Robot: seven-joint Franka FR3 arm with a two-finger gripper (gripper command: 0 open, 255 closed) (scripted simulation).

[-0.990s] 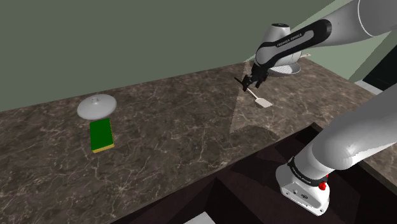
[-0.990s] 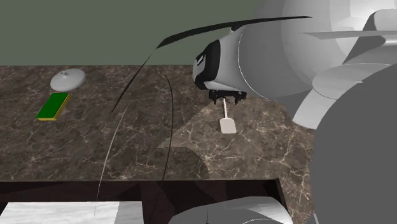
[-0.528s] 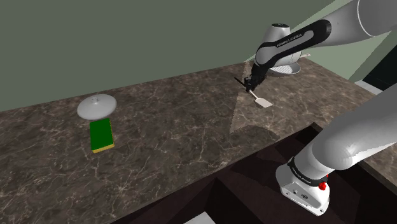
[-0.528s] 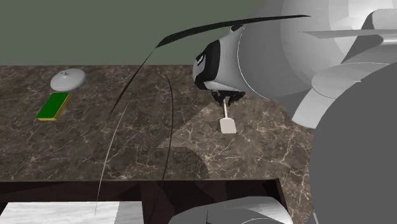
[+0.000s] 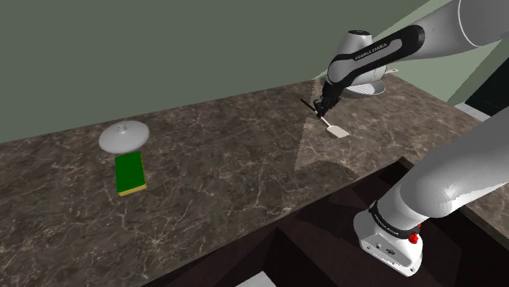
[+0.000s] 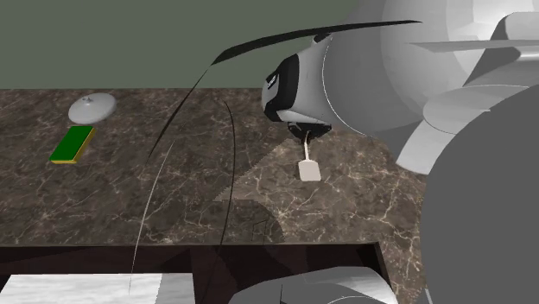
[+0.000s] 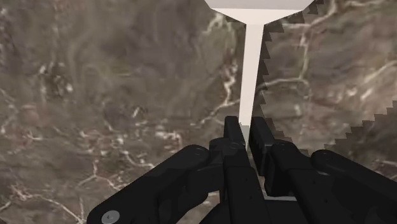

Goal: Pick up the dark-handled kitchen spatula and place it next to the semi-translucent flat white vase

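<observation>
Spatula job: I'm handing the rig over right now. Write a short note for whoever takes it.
The gripper is shut on the spatula, clasping its handle end; the pale blade points away from the hand.
The spatula sits low at the dark marble countertop, toward the shoulder view's right; whether it is lifted cannot be told.
The white vase is far off toward the shoulder view's left, with a green block by it.
Done: the grasp. Left: lift, carry across, set down next to the white vase.

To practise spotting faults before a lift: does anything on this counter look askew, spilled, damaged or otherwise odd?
Nothing stands out. The spatula lies on the counter, its handle clasped by the gripper; the vase and green sponge rest level.
</observation>
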